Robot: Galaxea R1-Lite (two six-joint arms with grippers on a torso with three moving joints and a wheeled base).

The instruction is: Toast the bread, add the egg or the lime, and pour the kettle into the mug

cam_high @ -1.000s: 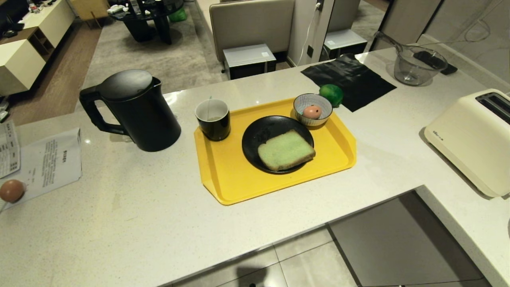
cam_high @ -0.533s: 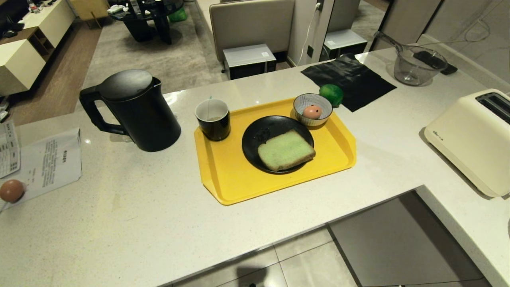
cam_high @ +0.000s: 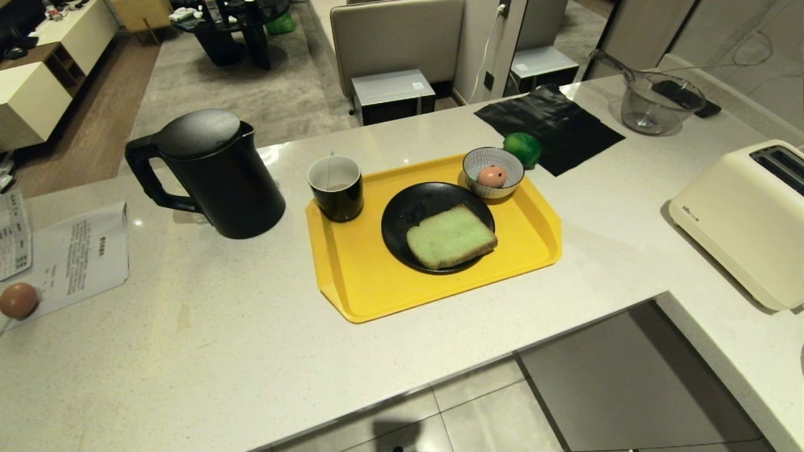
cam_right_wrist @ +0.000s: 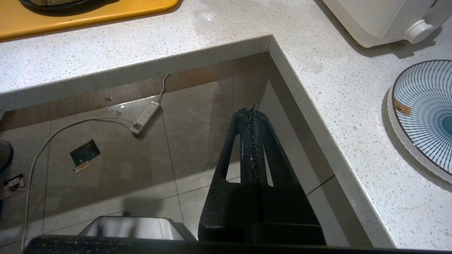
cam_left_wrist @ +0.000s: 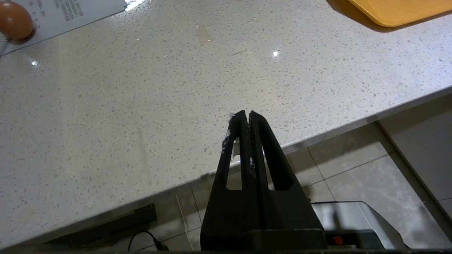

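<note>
both claws, left claw (cam_left_wrist: pixel 246 113) and right claw (cam_right_wrist: pixel 253 108), clenched empty near the counter (cam_high: pixel 251 351) edge

The black left gripper (cam_left_wrist: pixel 246 114) hangs parked at the worktop's front edge, fingers pressed together; the black right gripper (cam_right_wrist: pixel 253 110) likewise, closed, off that edge.

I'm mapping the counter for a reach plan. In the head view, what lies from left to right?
Plain brown egg → paper sheet → kettle → mug → bread → lime → glass bowl → toaster.
</note>
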